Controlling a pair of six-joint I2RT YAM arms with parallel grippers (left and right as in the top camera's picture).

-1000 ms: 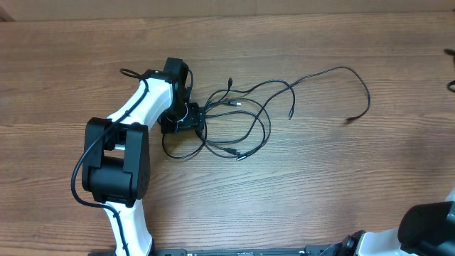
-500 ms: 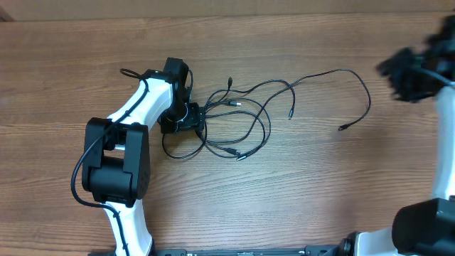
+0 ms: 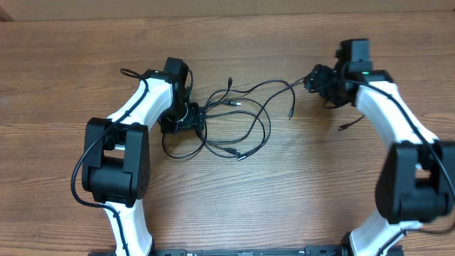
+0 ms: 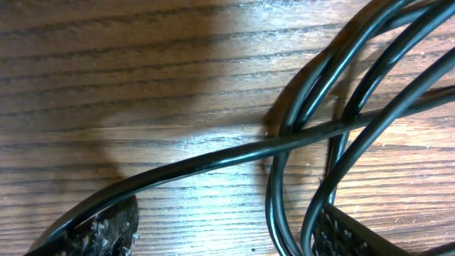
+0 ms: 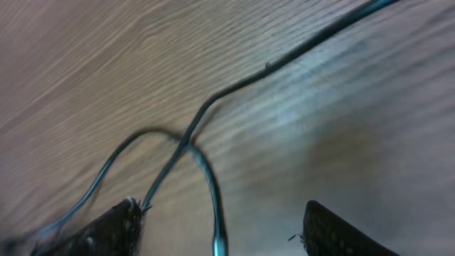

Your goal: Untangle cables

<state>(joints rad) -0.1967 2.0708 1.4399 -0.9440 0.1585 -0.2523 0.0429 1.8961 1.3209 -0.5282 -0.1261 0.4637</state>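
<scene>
Left end effector (image 4: 224, 231) spread around cables (image 4: 213, 160), right end effector (image 5: 227, 227) released above them.

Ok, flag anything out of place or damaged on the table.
Only the cables: they lie crossed and looped over each other in a heap by the left gripper, with one plug end lying off alone near the right gripper. Nothing looks damaged or spilled.

Left hand (image 4: 227, 231), right hand (image 5: 224, 227): both wide.
</scene>
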